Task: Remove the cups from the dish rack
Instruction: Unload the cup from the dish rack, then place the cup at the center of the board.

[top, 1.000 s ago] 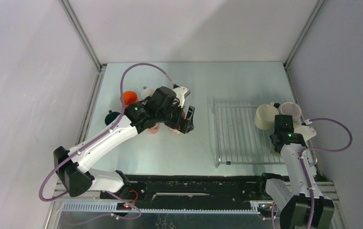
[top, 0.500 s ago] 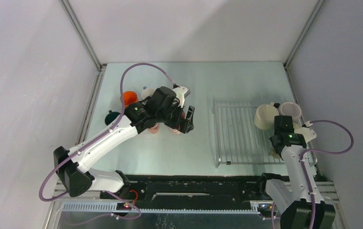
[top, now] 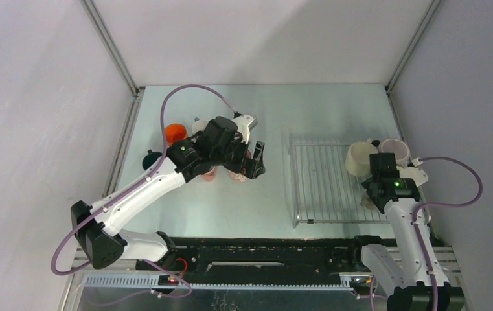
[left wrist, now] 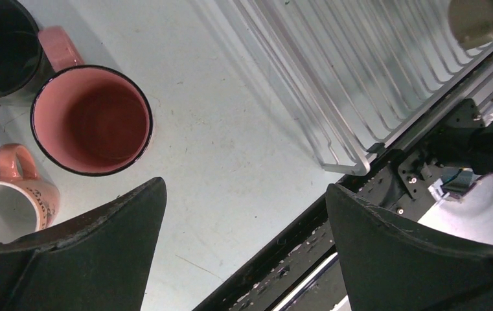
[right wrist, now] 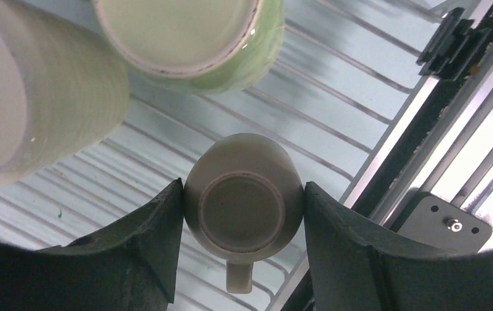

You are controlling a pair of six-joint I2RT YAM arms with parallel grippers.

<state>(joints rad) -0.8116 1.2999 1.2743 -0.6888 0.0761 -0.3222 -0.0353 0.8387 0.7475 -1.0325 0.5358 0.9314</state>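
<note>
On the right the dish rack (top: 324, 188) holds three cups. My right gripper (right wrist: 243, 214) is shut on a small beige mug (right wrist: 243, 206), bottom up, over the rack's near right corner, with both fingers against its sides and its handle pointing towards the wrist. Whether that mug touches the bars I cannot tell. In the top view the right gripper (top: 376, 196) is mostly hidden under its wrist. My left gripper (top: 253, 162) hangs open with nothing in it over the table left of the rack, beside a pink mug (left wrist: 91, 120).
A large cream mug (top: 362, 158) and a pale green one (right wrist: 192, 32) stand on the rack just beyond the held mug. An orange mug (top: 175, 133), a dark teal one (top: 151, 158) and pink ones (top: 210, 173) are grouped on the table under the left arm.
The right jaws have narrowed onto the beige mug, and the right arm has shifted a little. The left arm has barely moved and its gripper stays open.
</note>
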